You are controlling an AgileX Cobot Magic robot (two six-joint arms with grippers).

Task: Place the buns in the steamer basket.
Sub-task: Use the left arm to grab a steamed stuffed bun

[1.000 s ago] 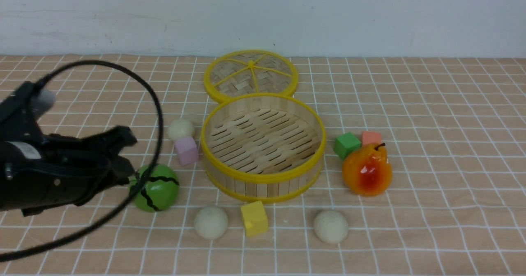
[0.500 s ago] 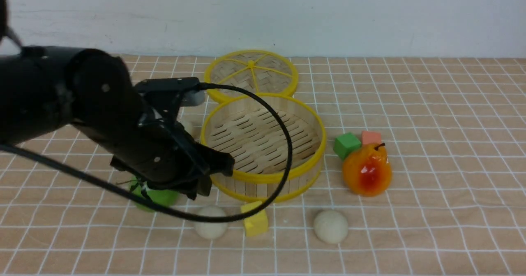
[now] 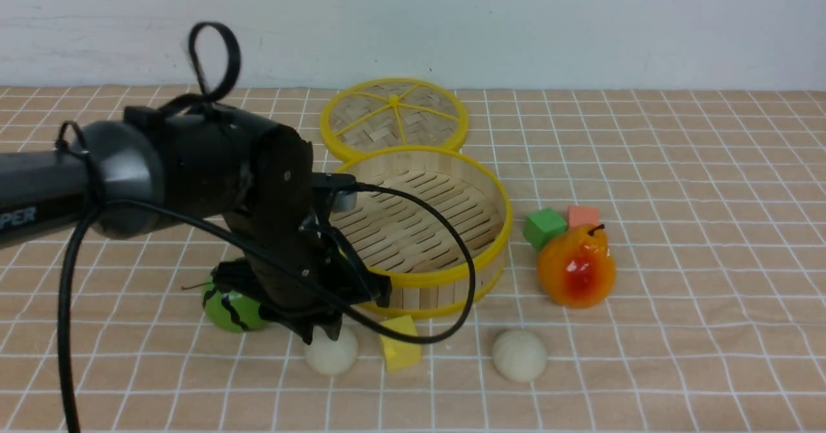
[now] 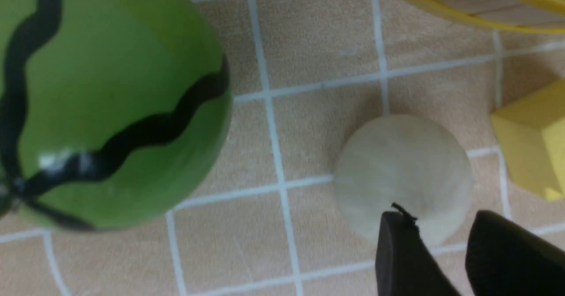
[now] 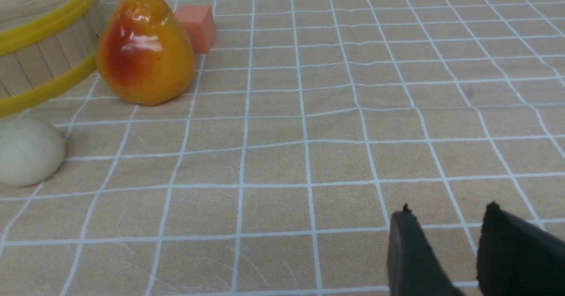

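The steamer basket [image 3: 474,262] stands mid-table with nothing in it; its yellow rim [image 4: 463,5] also edges the left wrist view. One bun [image 3: 332,355] lies in front of its left side, a second bun [image 3: 519,354] in front of its right side. My left gripper [image 3: 322,335] hangs just over the left bun [image 4: 397,163], open, its fingertips [image 4: 395,243] apart with nothing between them. My arm hides whatever lies left of the basket. My right gripper [image 5: 448,212] is open over bare cloth, away from the right bun [image 5: 26,152] and the basket [image 5: 44,44].
A green melon [image 3: 229,310] [image 4: 110,102] sits left of the near bun and a yellow cube [image 3: 400,349] [image 4: 534,137] right of it. The woven lid [image 3: 393,120] leans behind the basket. A pear [image 3: 576,265] [image 5: 143,51], green cube [image 3: 544,226] and salmon cube [image 3: 583,215] [image 5: 196,27] stand to the right.
My left arm has swung from the table's left edge rightward, over the melon, down to the near-left bun. It now covers the bun and pink cube left of the basket.
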